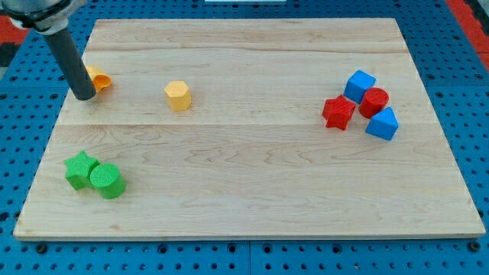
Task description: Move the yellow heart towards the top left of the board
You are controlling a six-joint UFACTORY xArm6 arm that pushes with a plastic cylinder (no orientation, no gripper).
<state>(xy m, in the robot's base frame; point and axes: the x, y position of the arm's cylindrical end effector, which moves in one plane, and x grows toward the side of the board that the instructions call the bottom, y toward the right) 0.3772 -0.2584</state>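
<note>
The yellow heart (99, 78) lies near the left edge of the wooden board (244, 176), in its upper part, partly hidden behind my rod. My tip (84, 97) rests on the board touching the heart's left side. A yellow hexagonal block (177, 95) sits to the heart's right, apart from it.
A green star (79, 169) and a green cylinder (107, 181) touch each other at the lower left. At the right stand a blue cube (360, 84), a red cylinder (374, 101), a red star (338, 112) and a blue triangular block (383, 124), clustered together.
</note>
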